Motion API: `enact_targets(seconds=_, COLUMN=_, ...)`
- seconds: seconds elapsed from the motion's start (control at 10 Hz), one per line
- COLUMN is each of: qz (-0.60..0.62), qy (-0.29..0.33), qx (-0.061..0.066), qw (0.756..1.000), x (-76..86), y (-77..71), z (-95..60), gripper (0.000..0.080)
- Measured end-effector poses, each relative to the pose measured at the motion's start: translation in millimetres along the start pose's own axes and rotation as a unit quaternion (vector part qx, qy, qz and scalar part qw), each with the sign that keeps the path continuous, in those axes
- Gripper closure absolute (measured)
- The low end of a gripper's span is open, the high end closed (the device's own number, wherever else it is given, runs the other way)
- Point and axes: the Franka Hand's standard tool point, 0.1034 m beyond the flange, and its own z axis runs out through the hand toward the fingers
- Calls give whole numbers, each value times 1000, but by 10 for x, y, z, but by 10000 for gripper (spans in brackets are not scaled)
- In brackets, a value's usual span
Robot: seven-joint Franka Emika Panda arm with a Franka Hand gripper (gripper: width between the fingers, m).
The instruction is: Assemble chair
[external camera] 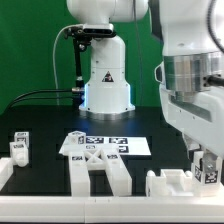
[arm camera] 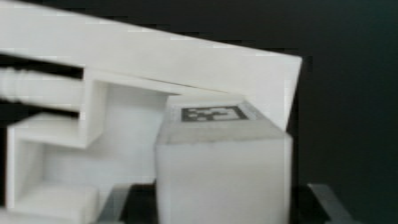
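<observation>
White plastic tagged post [arm camera: 222,160] sat between the jaws of the two-finger gripper [arm camera: 226,208], whether clamped I could not tell, broad white slotted chair slab [arm camera: 160,60] just beyond it, black table [external camera: 150,162] underneath.

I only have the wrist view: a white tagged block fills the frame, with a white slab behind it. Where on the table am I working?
Observer: The claw is low at the exterior view's right edge, beside a chunky white piece on the black table.
Operator: Any loose parts elsewhere?
Observer: Yes, a forked white piece lies mid-table, nearer the camera than the marker board.
Operator: Anything further out?
Observer: A small tagged piece sits at the exterior view's far left, apart from the rest.
</observation>
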Motion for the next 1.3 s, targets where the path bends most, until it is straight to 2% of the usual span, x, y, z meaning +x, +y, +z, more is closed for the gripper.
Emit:
enact_targets(seconds=0.1, qz=14, qy=0, qx=0, qw=1000, x=-4, y=2, z=3, gripper=514)
enact_targets(seconds=0.2, qz=7, qy=1, qx=0, qw=1000, x=-2, y=2, z=3, gripper=459)
enact_targets(seconds=0.3, qz=-27, qy=2, qx=-1, qw=1000, x=-10, y=5, z=8, gripper=459)
enact_targets(seconds=0.4, qz=-100, qy=8, qx=-5, qw=995, x=-50, y=16, z=19, gripper=277)
enact_targets(seconds=0.5, qz=-168, qy=9, qx=-6, qw=986, x=-89, y=14, z=20, gripper=277)
enact_targets(seconds=0.6, qz=-262, qy=6, qx=-7, qw=965, x=-137, y=15, z=23, gripper=173)
enact_targets(seconds=0.7, qz=-298, qy=13, qx=-13, qw=954, x=-218, y=40, z=39, gripper=157)
enact_targets(seconds=0.9, qz=-356, qy=13, qx=-13, qw=934, x=-192, y=35, z=41, gripper=151)
enact_targets(seconds=1.0, qz=-426, qy=20, qx=-19, qw=904, x=-190, y=36, z=40, gripper=151)
enact_targets(seconds=1.1, qz=-524, qy=32, qx=-32, qw=850, x=-203, y=30, z=33, gripper=151)
enact_targets(seconds=1.3, qz=-688, qy=27, qx=-44, qw=724, x=-134, y=6, z=15, gripper=151)
